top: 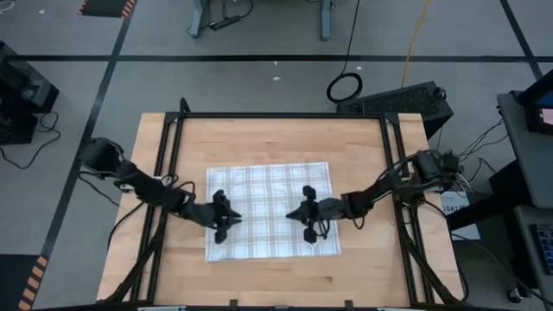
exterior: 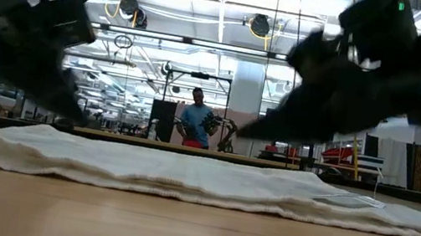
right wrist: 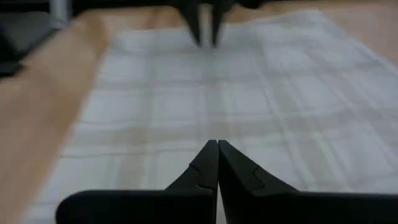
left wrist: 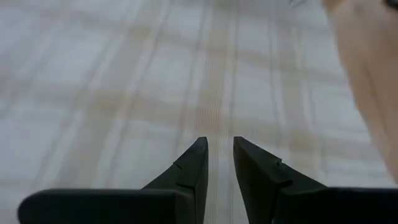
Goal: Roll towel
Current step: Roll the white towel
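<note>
- A light wooden table (top: 276,138) inside a black frame (top: 285,116) stands on a grey floor marked with dark tape lines; black cables trail around it.
- Looking level across the tabletop, the room behind is a big workshop with ceiling lights, and a person in a blue top (exterior: 196,121) stands far back.
- The towel (top: 270,186) lies spread flat on the table, unrolled, its plaid check facing up and a small white tag (exterior: 347,200) at one edge.
- The left gripper (top: 222,216) sits low over the towel's left part, its fingers (left wrist: 193,171) a narrow slit apart with nothing between them; checked cloth stretches ahead of the tips.
- The right gripper (top: 306,213) sits over the towel's right part, its fingers (right wrist: 205,165) pressed together and empty, pointing across the cloth at the left gripper.
- Both are just above or on the fabric; I cannot tell which.
</note>
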Robot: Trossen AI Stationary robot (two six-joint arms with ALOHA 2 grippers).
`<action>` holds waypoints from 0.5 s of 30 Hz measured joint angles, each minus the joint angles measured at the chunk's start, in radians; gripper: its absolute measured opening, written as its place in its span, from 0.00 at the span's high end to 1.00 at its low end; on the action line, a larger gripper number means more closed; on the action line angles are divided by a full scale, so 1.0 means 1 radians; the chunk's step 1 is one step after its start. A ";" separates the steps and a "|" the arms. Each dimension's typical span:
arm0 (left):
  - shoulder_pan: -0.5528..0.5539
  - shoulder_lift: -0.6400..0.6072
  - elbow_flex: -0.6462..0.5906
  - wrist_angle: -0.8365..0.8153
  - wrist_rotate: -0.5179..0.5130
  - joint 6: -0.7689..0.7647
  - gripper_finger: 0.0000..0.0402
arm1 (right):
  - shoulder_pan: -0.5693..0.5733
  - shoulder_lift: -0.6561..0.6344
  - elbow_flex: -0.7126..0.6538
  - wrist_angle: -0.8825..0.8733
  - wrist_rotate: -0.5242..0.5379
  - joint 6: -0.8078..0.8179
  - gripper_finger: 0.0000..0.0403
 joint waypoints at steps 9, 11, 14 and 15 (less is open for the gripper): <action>0.009 0.062 -0.027 -0.135 -0.070 -0.113 0.80 | 0.006 0.267 0.002 0.255 0.095 0.140 1.00; 0.023 0.069 -0.029 -0.140 -0.072 -0.112 0.80 | 0.013 0.293 0.006 0.264 0.132 0.187 1.00; 0.047 0.070 -0.030 -0.136 -0.084 -0.073 0.80 | 0.037 0.309 0.011 0.289 0.196 0.216 1.00; 0.056 0.070 -0.031 -0.136 -0.094 -0.058 0.80 | 0.045 0.312 0.015 0.294 0.216 0.216 1.00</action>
